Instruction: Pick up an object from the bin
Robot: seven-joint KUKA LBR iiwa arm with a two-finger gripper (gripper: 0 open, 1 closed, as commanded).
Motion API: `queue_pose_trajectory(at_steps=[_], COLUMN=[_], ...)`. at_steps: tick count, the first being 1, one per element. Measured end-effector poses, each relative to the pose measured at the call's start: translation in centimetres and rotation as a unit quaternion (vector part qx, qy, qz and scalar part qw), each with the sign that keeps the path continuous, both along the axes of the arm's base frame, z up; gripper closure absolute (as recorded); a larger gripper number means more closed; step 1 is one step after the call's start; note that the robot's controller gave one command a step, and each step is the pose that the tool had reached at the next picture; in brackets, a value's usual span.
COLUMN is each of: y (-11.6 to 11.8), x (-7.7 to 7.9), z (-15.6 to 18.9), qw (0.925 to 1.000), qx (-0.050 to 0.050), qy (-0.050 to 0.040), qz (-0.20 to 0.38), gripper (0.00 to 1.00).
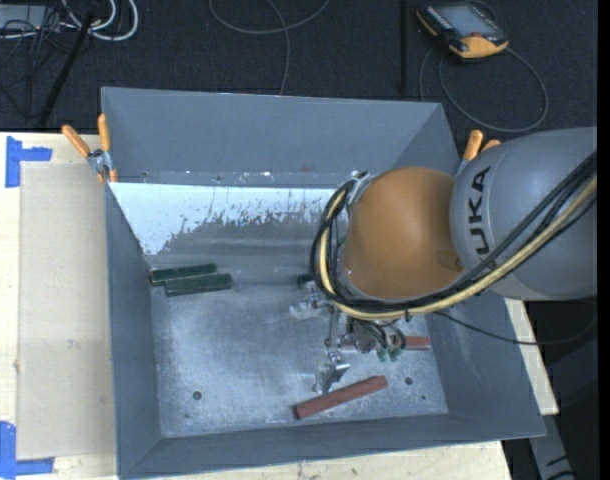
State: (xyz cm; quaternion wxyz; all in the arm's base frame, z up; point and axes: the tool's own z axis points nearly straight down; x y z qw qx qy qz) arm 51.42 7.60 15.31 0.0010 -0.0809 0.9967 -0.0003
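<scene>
- The gripper point(333, 373) hangs low over the right half of the bin point(130, 318), close to the near wall.
- Whether it is spread or pressed together cannot be told: its tip is a small tangle of pale metal under the wrist.
- Nothing can be seen held in it.
- A brown bar point(357, 392) lies flat just below the gripper's tip in the view, slanting up to the right. Whether the two touch cannot be told.
- A small red piece point(418, 343) lies just right of the gripper, partly under the wrist.
- Two green bars point(192, 280) lie side by side and touching, well apart from the gripper, at the left near the back wall.
- A small pale thing point(303, 310), too unclear to name, lies just above and left of the gripper.
- An orange cover point(400, 233) caps the wrist, with black and yellow cables point(330, 248) looped round its left side. The grey arm point(530, 218) comes in from the right.
- The bin's floor is grey metal, scuffed and speckled pale; the back wall is scratched and catches a bright band of light.
- Beyond the bin is a dark floor point(285, 58) with thin wires point(255, 8) lying loose on it, and an orange-edged handset point(463, 28) at the upper right.
</scene>
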Motion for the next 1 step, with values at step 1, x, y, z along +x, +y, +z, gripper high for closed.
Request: queue_pose_trajectory(at_steps=[1], y=[-6.19], x=[2.07], z=[-5.04], qw=[0.9998], qx=[0.001], qy=[-0.0009], qz=[0.021], gripper=[0.0])
